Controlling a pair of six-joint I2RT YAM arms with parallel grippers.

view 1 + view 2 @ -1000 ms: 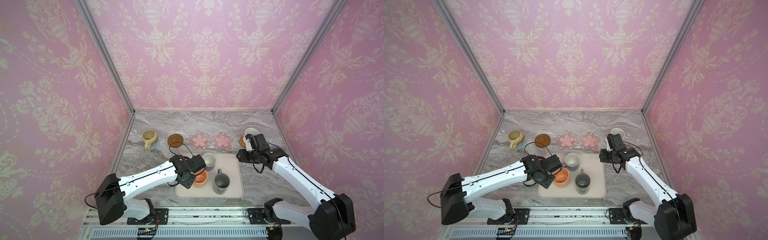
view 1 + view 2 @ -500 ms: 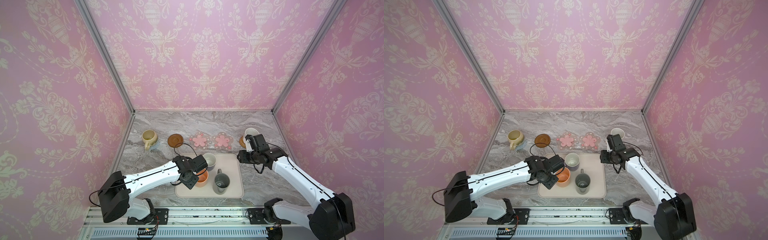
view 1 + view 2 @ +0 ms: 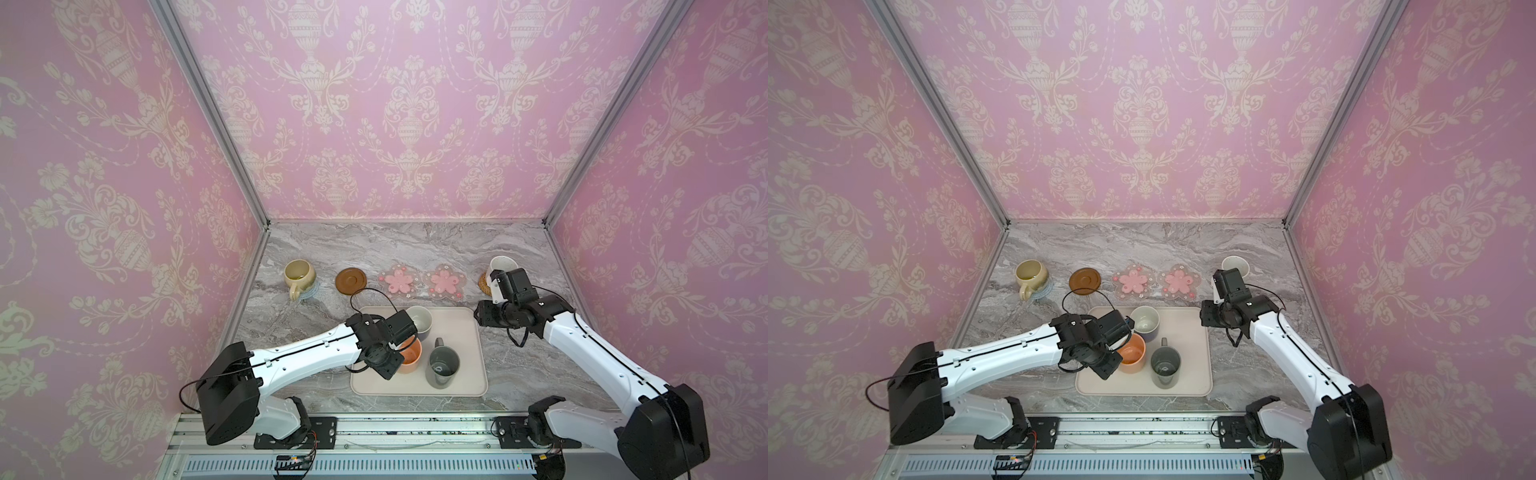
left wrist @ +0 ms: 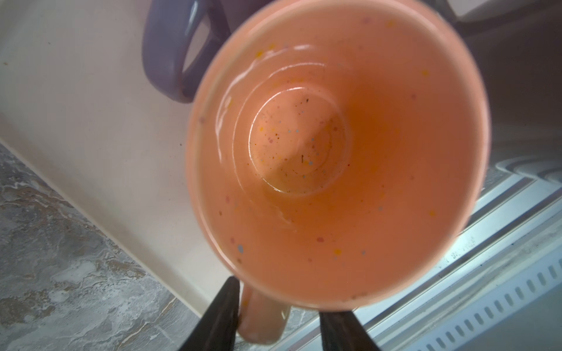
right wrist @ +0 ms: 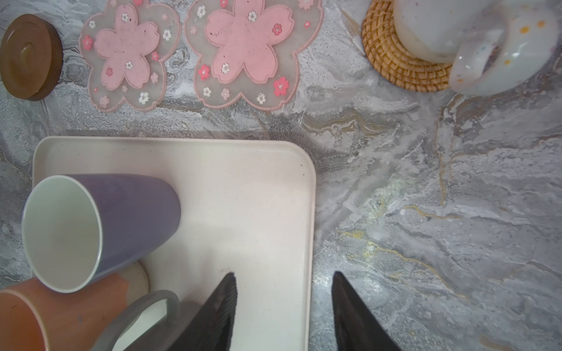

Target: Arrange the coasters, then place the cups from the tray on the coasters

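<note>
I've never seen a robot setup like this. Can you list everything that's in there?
Tabletop: 1, grey marble, booth floor.
Walls: pink patterned, three sides.
Tray: 1, cream, front centre.
Lavender mug: 1, on the tray.
Peach-orange mug: 1, on the tray.
Dark grey mug: 1, on the tray.
Olive-yellow mug: 1, on the blue-grey woven coaster, back left.
White speckled mug: 1, on the tan rattan coaster, back right.
Brown disc coaster: 1, bare.
Pink flower coasters: 2, bare, back middle.
Left gripper: black, open, straddling the peach-orange mug's handle.
Right gripper: black, open, empty.
</note>
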